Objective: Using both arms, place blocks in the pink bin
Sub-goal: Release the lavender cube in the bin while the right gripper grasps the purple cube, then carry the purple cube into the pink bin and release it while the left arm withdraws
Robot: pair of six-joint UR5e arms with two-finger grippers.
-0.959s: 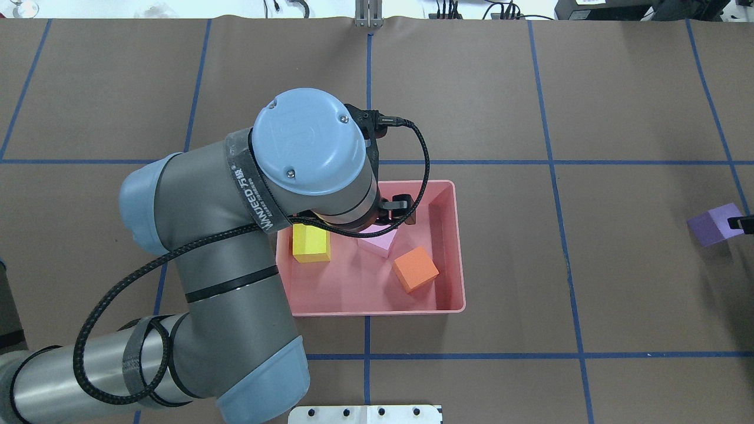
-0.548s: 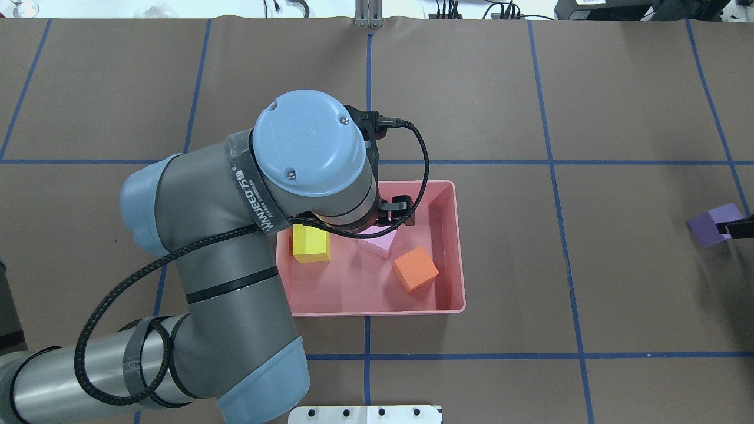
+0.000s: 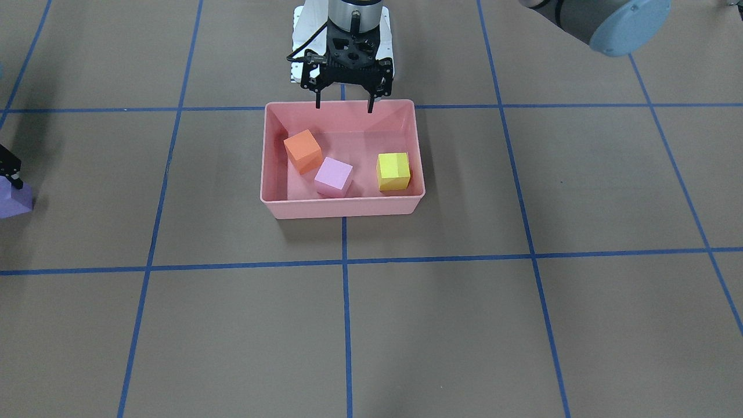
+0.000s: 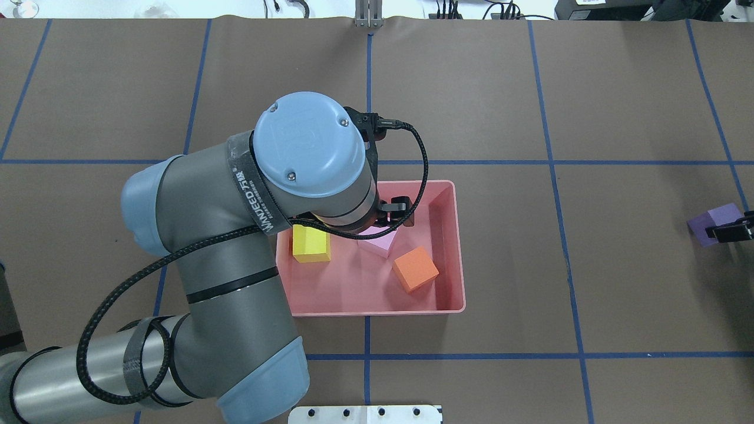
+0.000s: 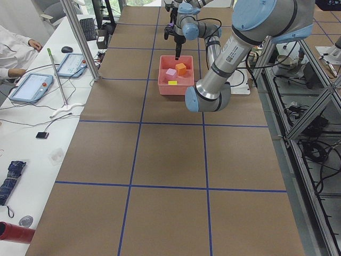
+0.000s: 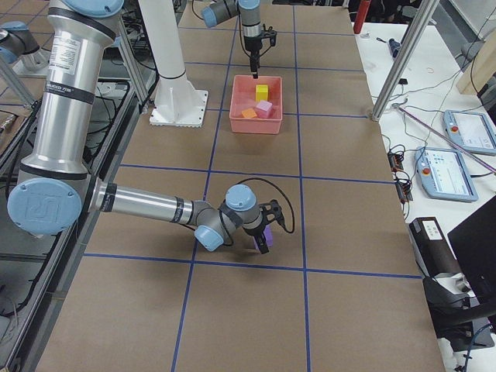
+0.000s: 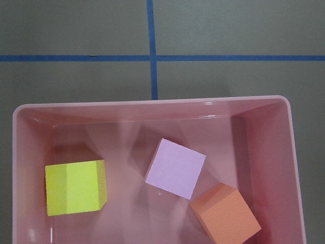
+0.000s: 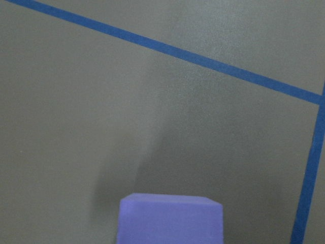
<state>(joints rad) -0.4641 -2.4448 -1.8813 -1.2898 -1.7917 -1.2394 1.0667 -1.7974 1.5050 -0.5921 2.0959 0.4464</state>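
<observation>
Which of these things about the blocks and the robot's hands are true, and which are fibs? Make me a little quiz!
1. Three blocks lie inside the pink bin. True.
2. The purple block is in the bin too. False: it sits on the table far from the bin, at the right gripper.
3. The left gripper hangs over the bin, open and empty. True.
4. The yellow block is stacked on the orange block. False: both rest on the bin floor, apart, with the pink-lilac block between them.
</observation>
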